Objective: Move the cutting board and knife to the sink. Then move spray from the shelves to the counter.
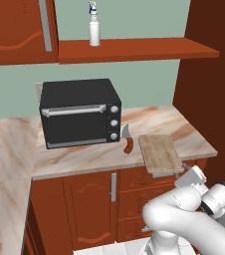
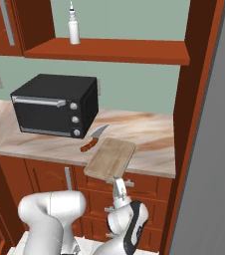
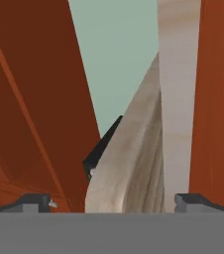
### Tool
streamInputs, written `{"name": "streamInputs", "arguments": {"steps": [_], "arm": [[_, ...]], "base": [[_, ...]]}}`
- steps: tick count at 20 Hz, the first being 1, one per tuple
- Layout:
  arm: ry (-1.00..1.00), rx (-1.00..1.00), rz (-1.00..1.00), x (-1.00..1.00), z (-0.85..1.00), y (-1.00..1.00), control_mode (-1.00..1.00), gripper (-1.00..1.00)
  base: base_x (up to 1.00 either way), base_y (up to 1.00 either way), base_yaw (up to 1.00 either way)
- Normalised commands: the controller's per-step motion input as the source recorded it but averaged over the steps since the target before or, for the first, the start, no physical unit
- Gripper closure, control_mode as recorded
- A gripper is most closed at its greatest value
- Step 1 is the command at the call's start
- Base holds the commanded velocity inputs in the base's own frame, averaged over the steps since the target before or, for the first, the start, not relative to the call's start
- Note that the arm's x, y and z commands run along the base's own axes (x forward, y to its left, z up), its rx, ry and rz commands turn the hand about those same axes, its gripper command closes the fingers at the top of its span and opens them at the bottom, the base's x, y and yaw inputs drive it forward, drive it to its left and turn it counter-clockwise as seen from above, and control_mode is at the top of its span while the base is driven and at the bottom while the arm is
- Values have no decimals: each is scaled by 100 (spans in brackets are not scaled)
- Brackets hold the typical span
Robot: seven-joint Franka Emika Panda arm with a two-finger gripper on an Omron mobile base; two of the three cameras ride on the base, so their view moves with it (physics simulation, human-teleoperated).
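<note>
light-brown wood is seen in the left base view: the cutting board (image 1: 160, 153) is laid flat on the beige marbled bench (image 1: 84, 157), near its front right corner, with its near end reaching slightly past the bench edge. the knife (image 1: 127, 139) is found just left of the board, between it and the black oven (image 1: 79, 112), blade pointing away from the robot. the spray (image 1: 94, 26) is stood upright on the reddish-brown shelves (image 1: 134, 50) above the oven. the gripper (image 1: 184, 173) is raised just below the board's near end, in front of the bench edge.

in the right base view, the board (image 2: 110, 157) is seen jutting over the bench front, with the gripper (image 2: 117, 182) directly beneath its overhanging end. the knife (image 2: 94, 138) is lain by the board's far left corner, close to the oven (image 2: 55, 104). the spray (image 2: 73, 26) is seen on the shelves (image 2: 109, 51).

in the hand view, the board's pale grain (image 3: 134, 163) is seen end-on between the two dark fingertips (image 3: 32, 202), which are spread wide apart on either side of it without pressing on it; nothing is held.
</note>
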Motion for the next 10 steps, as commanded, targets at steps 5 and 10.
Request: {"name": "streamInputs", "arguments": {"steps": [5,10], "arm": [[3,0,0,0,29,7,-100,-100],[10,0,0,0,21,14,-100,-100]], "base": [[0,0,0],[0,0,0]]}}
